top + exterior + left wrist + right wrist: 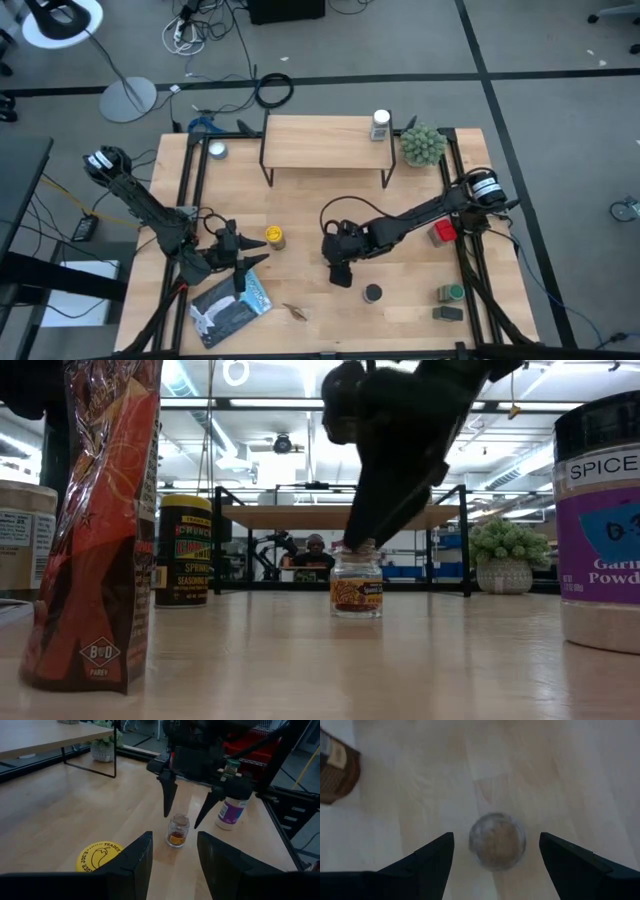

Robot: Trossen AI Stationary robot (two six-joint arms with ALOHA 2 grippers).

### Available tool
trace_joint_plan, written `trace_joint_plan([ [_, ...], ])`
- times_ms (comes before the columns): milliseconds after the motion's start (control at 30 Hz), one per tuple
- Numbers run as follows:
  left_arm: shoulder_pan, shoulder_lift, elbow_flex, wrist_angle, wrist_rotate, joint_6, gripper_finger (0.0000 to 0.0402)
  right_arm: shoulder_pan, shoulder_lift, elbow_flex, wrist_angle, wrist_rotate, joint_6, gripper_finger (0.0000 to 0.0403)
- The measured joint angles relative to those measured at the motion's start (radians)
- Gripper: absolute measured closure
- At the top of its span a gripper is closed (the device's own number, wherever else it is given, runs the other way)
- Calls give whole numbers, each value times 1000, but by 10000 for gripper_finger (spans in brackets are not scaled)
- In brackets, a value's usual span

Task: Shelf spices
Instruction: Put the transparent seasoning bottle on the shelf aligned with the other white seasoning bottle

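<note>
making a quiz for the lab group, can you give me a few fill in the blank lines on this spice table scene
1. The right gripper hangs with open fingers directly above a small glass jar with a ____ lid.
2. The white-capped bottle stands on top of the ____.
3. The left gripper waits beside the ____ jar, holding nothing.
4. The potted plant sits next to the shelf's ____ end, seen from above.

Missing words: tan; shelf; yellow; right
</note>
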State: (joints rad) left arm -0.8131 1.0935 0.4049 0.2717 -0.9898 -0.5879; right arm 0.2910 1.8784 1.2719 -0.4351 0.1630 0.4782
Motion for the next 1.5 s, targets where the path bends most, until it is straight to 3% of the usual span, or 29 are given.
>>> trace_joint_plan([
  [500, 0, 0, 0, 1, 0, 0, 241, -6, 36, 0, 42, -2, -1, 116],
  [767, 0, 0, 0, -1, 0, 0, 241, -9, 36, 0, 52, -10, 7, 210],
  [867, 0, 0, 0, 0, 0, 0, 241, -9, 34, 0, 55, -10, 8, 229],
  [1133, 0, 0, 0, 0, 0, 0, 241, -10, 33, 0, 50, -10, 9, 204],
  [1500, 0, 0, 0, 0, 0, 0, 241, -10, 33, 0, 54, -10, 22, 223],
])
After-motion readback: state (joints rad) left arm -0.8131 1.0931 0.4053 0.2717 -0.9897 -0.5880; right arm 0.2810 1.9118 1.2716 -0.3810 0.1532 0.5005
